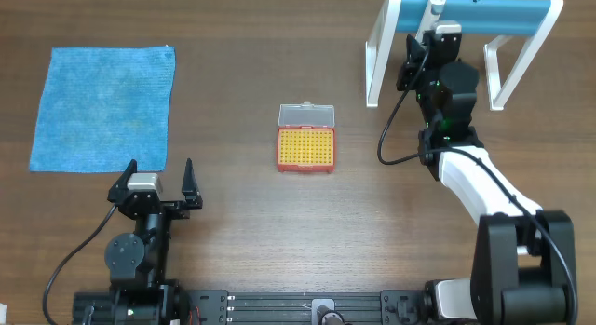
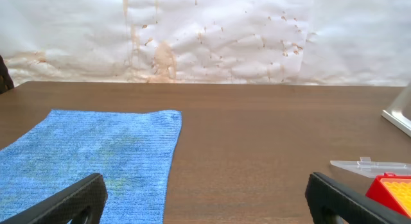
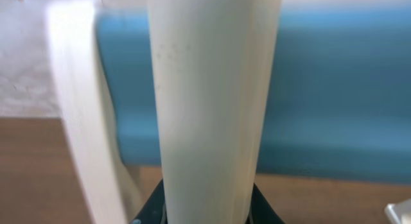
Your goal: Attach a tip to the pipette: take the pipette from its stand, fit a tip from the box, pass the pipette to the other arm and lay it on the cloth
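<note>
The white pipette (image 3: pixel 212 102) is upright in my right gripper, coming off its stand, a blue bar (image 1: pixel 484 16) on white legs at the table's far right; its top (image 1: pixel 436 3) pokes up above the bar. My right gripper (image 1: pixel 431 44) is up against the stand, and in the right wrist view its dark fingers (image 3: pixel 260 208) sit tight on both sides of the pipette body. The orange tip box (image 1: pixel 305 148) stands at mid-table with its clear lid folded back. The blue cloth (image 1: pixel 102 109) lies flat at far left. My left gripper (image 1: pixel 159 176) stands open just in front of the cloth, holding nothing.
The stand's white legs (image 1: pixel 376 60) flank my right gripper. In the left wrist view, the cloth (image 2: pixel 90 153) lies ahead, the tip box's corner (image 2: pixel 393 189) is to one side, and a white papered wall rises behind the table. Bare wood separates cloth, box and stand.
</note>
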You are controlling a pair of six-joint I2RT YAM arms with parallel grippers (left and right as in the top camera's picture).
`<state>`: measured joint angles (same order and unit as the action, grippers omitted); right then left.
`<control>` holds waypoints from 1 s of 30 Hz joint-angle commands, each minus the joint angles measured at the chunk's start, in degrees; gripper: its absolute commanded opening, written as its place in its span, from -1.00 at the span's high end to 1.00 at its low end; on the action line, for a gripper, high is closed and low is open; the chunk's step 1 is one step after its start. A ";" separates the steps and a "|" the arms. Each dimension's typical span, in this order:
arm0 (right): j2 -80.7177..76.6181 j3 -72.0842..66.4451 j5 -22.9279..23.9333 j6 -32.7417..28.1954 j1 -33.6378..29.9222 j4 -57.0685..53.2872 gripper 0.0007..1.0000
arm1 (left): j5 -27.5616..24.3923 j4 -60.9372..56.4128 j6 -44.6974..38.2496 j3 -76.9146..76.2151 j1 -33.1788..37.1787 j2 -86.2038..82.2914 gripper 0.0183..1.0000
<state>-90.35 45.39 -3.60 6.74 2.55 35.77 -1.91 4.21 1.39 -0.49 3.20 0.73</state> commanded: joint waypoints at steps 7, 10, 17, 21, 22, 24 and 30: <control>14.19 -9.66 -11.04 0.55 6.71 9.60 0.84 | 0.66 0.31 0.26 0.17 -0.17 -0.31 -0.99; 13.38 -21.79 -14.49 0.52 16.24 36.57 0.84 | 0.66 0.31 0.26 0.17 -0.17 -0.31 -0.99; -0.39 -24.85 -14.45 1.29 27.58 47.36 0.83 | 0.66 0.31 0.26 0.17 -0.17 -0.31 -0.99; -5.51 -23.41 -14.47 1.79 29.16 47.30 0.84 | 0.66 0.31 0.26 0.17 -0.17 -0.31 -0.99; -6.56 -22.93 -14.47 1.79 29.16 47.32 0.84 | 0.66 0.31 0.26 0.17 -0.17 -0.31 -0.99; -8.74 -22.25 -14.03 1.75 29.09 47.30 0.84 | 0.66 0.31 0.26 0.17 -0.17 -0.31 -0.99; -11.91 -20.39 -11.91 1.07 27.15 47.93 0.84 | 0.66 0.28 0.26 0.17 -0.17 -0.31 -1.00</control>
<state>-100.86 22.72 -16.51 7.44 30.65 82.85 -1.91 4.23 1.39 -0.49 3.20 0.73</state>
